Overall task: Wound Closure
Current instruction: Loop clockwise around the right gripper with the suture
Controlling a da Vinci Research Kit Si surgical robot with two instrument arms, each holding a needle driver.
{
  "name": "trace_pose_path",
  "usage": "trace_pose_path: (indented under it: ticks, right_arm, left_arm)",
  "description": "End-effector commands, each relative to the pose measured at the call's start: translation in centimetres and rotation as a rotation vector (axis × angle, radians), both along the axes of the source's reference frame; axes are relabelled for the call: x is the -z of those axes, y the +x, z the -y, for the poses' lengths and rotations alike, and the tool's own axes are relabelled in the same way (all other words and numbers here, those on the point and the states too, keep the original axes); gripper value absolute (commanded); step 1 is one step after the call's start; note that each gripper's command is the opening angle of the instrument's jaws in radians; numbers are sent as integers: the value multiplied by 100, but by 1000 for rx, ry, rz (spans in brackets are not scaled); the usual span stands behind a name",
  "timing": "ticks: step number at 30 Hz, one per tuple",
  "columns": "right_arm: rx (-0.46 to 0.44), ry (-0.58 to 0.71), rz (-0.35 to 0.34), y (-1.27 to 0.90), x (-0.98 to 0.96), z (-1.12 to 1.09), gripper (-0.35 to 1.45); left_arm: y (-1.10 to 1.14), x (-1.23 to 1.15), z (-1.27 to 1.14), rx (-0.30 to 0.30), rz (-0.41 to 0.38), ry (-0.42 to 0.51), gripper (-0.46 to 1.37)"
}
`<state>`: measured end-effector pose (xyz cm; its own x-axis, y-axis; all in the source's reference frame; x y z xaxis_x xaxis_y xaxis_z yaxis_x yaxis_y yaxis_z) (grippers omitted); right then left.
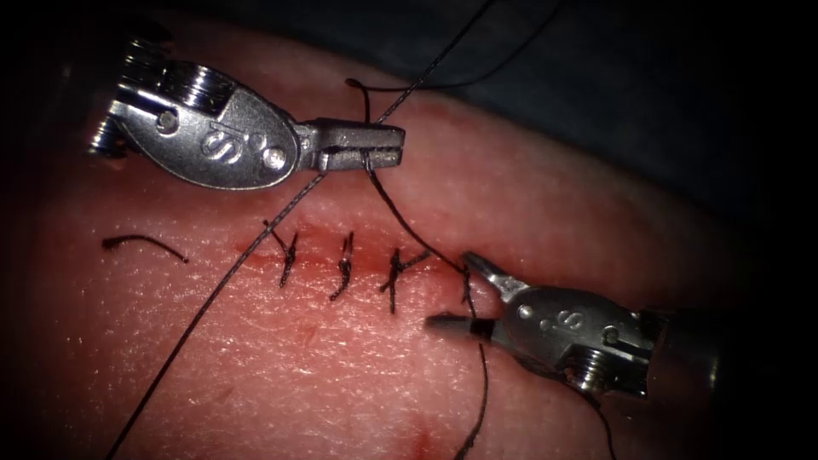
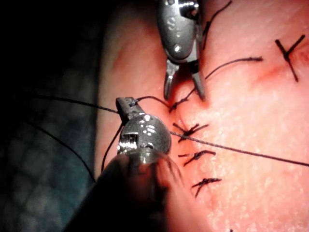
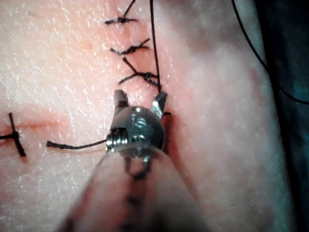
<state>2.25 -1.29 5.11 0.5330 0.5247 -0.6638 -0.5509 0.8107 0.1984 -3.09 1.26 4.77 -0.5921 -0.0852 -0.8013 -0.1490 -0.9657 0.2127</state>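
Endoscope view: left tool [image 1: 375,145] grips thread [image 1: 409,234]; right tool [image 1: 464,294] agape.

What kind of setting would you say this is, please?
Most likely a bench suturing practice setup: a slab of tissue with a stitched cut, the left tool shut on thread, and the right tool open beside the last stitch.

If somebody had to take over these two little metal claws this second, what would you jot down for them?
Left tool: jaws shut on the thread above the cut.
Right tool: jaws open around the thread at the cut's right end, holding nothing.
Needle: I cannot make it out.
Done: three knotted stitches cross the cut; a fourth strand enters the tissue at the right end.
Left: that last stitch's thread is uncut. A loose cut end lies left of the cut.
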Motion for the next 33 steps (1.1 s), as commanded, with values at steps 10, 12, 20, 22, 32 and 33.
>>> trace_pose_path:
  ticks: [10, 12, 20, 22, 32, 33]
  right_arm:
    - [45, 23, -36, 0, 12, 14, 118]
    - [53, 24, -44, 2, 16, 17, 117]
    - [65, 32, -61, 11, 16, 16, -35]
    - [61, 25, -71, 12, 13, 13, -35]
    - [29, 6, -135, 34, 1, 2, -35]
    - [27, 5, -144, 37, 0, 2, -35]
  left_arm:
    - [-15, -11, -17, 3, -7, -4, -35]
    - [-18, -12, -18, 2, -10, -9, -35]
    - [-24, -10, -17, -1, -8, -5, -35]
    - [-25, -9, -16, -1, -8, -5, -35]
    - [-29, 0, -2, 1, -18, -5, -35]
    - [-29, 0, 0, 2, -20, -6, -35]
